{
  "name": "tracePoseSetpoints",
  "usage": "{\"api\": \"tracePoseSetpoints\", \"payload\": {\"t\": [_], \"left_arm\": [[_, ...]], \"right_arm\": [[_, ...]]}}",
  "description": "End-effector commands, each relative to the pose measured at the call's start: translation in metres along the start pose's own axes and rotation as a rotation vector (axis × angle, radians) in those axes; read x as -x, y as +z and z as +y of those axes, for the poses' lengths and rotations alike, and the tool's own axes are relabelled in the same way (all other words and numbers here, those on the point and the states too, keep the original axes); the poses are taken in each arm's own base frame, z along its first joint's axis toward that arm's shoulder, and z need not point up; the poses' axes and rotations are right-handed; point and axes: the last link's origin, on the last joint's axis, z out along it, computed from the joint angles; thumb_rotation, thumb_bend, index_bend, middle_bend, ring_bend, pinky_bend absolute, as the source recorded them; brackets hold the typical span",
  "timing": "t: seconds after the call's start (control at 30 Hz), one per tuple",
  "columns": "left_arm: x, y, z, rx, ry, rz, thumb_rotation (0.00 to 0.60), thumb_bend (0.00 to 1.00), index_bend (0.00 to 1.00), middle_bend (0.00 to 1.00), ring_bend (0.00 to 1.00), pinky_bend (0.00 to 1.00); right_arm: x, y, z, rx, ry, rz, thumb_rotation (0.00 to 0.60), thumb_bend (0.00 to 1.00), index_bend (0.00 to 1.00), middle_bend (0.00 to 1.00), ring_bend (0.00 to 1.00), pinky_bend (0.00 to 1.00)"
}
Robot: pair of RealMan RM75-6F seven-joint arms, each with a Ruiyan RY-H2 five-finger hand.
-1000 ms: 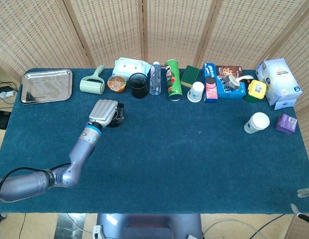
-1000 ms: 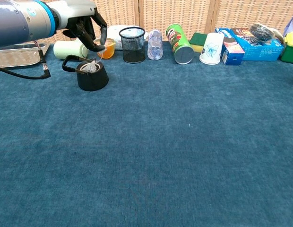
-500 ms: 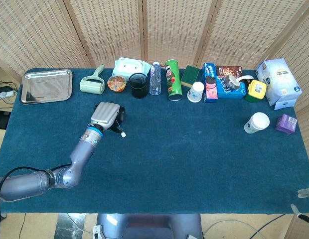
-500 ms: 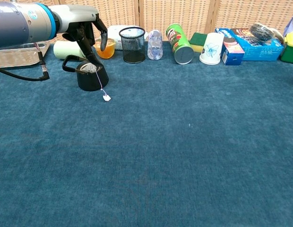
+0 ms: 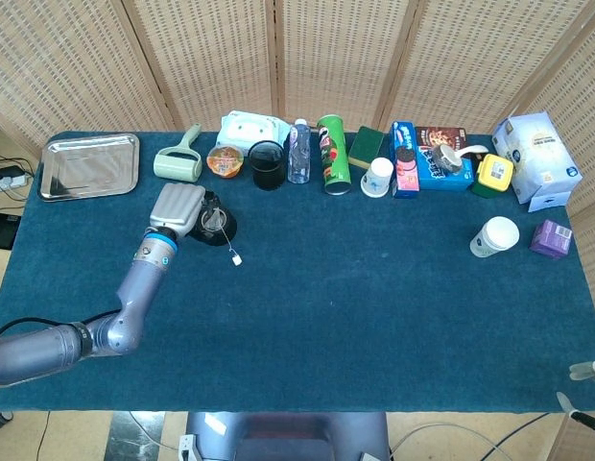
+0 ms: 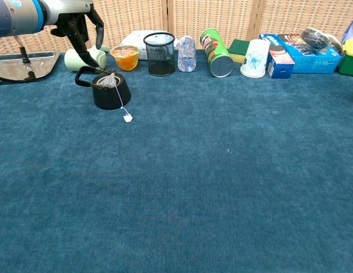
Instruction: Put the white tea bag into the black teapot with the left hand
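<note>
**A:** Where was the tea bag (image 6: 112, 81) at that moment?

**B:** It sat in the mouth of the black teapot (image 6: 110, 93), left of centre near the top of the chest view. Its string ran over the pot's front wall, and the little paper tag (image 6: 127, 118) lay on the blue cloth (image 6: 222, 187) just in front. I'd judge that was on purpose: the tag stays outside so the bag can be pulled out again.

**A:** And the left hand (image 6: 79, 25)?

**B:** Up in the top left corner, above and behind the pot, apart from it. The fingers hung loosely spread with nothing between them, so it had let go. The head view showed the same hand (image 5: 177, 207) just left of the pot, not touching the bag.

**A:** The right hand?

**B:** Only a sliver (image 5: 585, 384) at the lower right edge of the head view; I couldn't tell how its fingers lay.

**A:** Could anything be read?

**B:** Hardly. The green can (image 6: 216, 52) along the back row had a red and white logo, too blurred to spell. The blue boxes (image 6: 296, 52) and the white cup (image 6: 255, 58) with a blue flower print gave no legible words.
</note>
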Motion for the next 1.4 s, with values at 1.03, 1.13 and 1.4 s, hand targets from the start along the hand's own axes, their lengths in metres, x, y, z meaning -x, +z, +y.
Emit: {"api": "tracePoseSetpoints", "payload": {"t": [1.03,1.13,1.4], "left_arm": [[0.019,0.011,0.003,-0.058,0.072,-0.268,0.600,0.91,0.16,1.00,1.00,1.00],[0.024,0.015,0.007,-0.062,0.078,-0.280,0.600,0.90,0.16,1.00,1.00,1.00],[0.033,0.019,0.009,-0.069,0.092,-0.307,0.600,0.88,0.16,1.00,1.00,1.00]], "right_arm": [[-0.002,-0.001,0.002,0.014,0.003,0.001,0.600,0.27,0.40,0.45,0.46,0.33],[-0.002,-0.003,0.005,0.028,0.004,0.005,0.600,0.27,0.40,0.45,0.45,0.33],[-0.001,-0.004,0.007,0.031,0.008,0.004,0.600,0.28,0.40,0.45,0.45,0.33]]}}
